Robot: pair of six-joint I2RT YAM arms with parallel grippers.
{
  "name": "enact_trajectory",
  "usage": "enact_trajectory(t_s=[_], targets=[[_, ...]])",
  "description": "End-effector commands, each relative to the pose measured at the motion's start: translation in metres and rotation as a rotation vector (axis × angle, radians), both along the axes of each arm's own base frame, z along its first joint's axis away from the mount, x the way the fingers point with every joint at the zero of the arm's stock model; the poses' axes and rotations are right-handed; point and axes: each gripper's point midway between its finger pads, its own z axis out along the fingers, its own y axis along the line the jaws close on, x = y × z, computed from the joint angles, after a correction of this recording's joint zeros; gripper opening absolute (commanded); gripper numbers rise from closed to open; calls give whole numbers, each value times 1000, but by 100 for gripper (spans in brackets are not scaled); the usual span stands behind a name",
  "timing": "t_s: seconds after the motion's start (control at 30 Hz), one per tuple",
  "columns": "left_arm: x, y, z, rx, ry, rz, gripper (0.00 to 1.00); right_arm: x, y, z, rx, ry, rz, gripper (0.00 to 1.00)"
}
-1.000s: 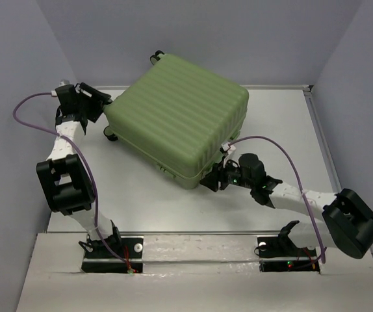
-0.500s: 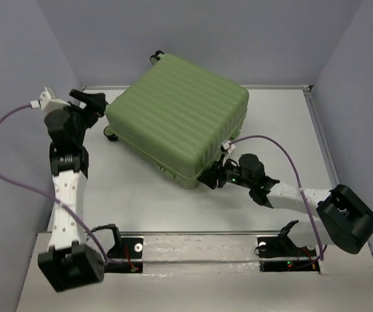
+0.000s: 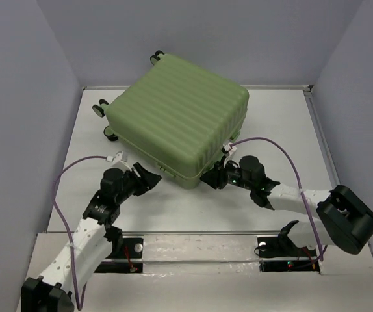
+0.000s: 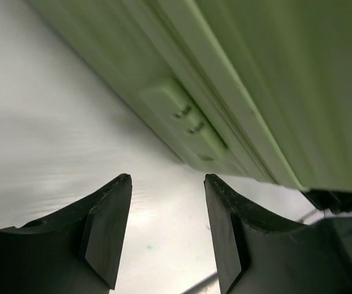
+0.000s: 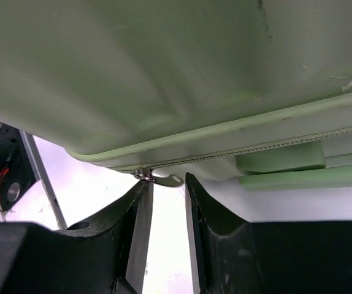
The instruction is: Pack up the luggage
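Swung in from the luggage's far left corner, the left end effector [image 4: 167, 177] is held open, with the closed luggage [image 3: 180, 117] lying just ahead on the desk [image 3: 290, 130], its seam running crosswise. The right end effector [image 5: 167, 181] is narrowed about the zipper pull [image 5: 159, 177]; whether it is gripped cannot be told.

The luggage [image 3: 180, 120] is light green all over, its shell patterned with parallel ribs. It has a small silvery zip pull [image 5: 157, 177] at the seam and wheels [image 3: 99, 108] that are black with green. The tabletop [image 3: 284, 130] is white and the walls [image 3: 17, 97] around it are a pale lavender-grey. The left gripper [image 3: 146, 179] and right gripper [image 3: 211, 178] are black, on arms [image 3: 82, 244] of white links and black joints, each trailing a purple cable [image 3: 258, 137].
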Motion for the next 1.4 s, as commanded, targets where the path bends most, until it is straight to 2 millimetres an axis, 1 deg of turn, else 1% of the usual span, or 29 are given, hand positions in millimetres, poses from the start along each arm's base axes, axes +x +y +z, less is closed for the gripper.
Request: enact_trajectory(t_s=[0.0, 0.07, 0.1, 0.13, 0.17, 0.2, 0.23, 0.3, 0.37, 0.43, 0.47, 0.53, 0.57, 0.7, 0.73, 0.83, 0.93, 0.97, 1.0, 1.03, 1.07, 1.1, 1.17, 1.23, 1.27, 1.3, 1.33, 1.37], targets=[[0, -45, 31, -34, -99, -127, 61, 14, 8, 15, 21, -70, -21, 33], [0, -60, 35, -20, -118, -152, 61, 16, 8, 13, 18, -67, -24, 33], [0, -70, 42, -22, -135, -173, 61, 16, 9, 11, 18, -64, -23, 32], [-3, -84, 41, -9, -140, -209, 62, 16, 10, 14, 29, -69, -18, 31], [-2, -91, 48, -13, -153, -223, 62, 15, 10, 13, 32, -67, -17, 29], [-1, -96, 48, -6, -155, -232, 61, 15, 11, 14, 37, -70, -16, 28], [-2, -105, 44, 9, -143, -255, 61, 15, 11, 15, 42, -71, -14, 28], [1, -112, 47, 16, -152, -262, 61, 14, 13, 18, 52, -77, -7, 28], [0, -117, 49, 16, -160, -265, 61, 13, 15, 21, 62, -81, 11, 28], [-1, -119, 52, 13, -166, -270, 61, 9, 17, 23, 65, -86, 22, 34], [-4, -120, 52, 13, -166, -276, 60, 9, 16, 26, 70, -97, 23, 42], [-2, -114, 51, 22, -173, -244, 61, 5, 17, 26, 72, -105, 33, 47], [-2, -112, 48, 28, -169, -239, 60, 4, 17, 28, 77, -115, 35, 48], [-4, -109, 44, 39, -165, -238, 60, -1, 22, 25, 81, -108, 77, 48], [-5, -109, 43, 46, -167, -243, 60, -5, 24, 24, 82, -105, 92, 47], [-5, -107, 43, 56, -171, -244, 60, -5, 21, 26, 87, -117, 77, 47], [-4, -107, 45, 62, -177, -244, 60, -4, 19, 25, 80, -121, 65, 38], [-3, -108, 47, 61, -181, -244, 59, -2, 20, 26, 83, -119, 59, 33], [-3, -109, 48, 59, -186, -244, 59, -1, 21, 27, 86, -118, 59, 33], [-2, -110, 49, 59, -190, -243, 59, 0, 22, 26, 86, -114, 55, 25], [0, -109, 50, 65, -197, -238, 59, -2, 24, 28, 94, -110, 55, 21], [2, -110, 54, 63, -204, -234, 59, -1, 23, 26, 93, -103, 48, 14], [5, -112, 59, 57, -224, -230, 57, -3, 25, 26, 94, -90, 44, 8], [11, -116, 68, 43, -249, -224, 56, -14, 29, 14, 54, -50, 58, 7], [12, -117, 66, 45, -247, -222, 55, -18, 32, 15, 54, -54, 62, 7], [16, -121, 71, 39, -259, -222, 55, -31, 38, 6, 20, -29, 73, 7], [18, -123, 73, 35, -265, -221, 53, -40, 39, -2, -9, -2, 78, 7], [19, -125, 75, 33, -270, -223, 53, -47, 43, -4, -16, -5, 87, 7]])
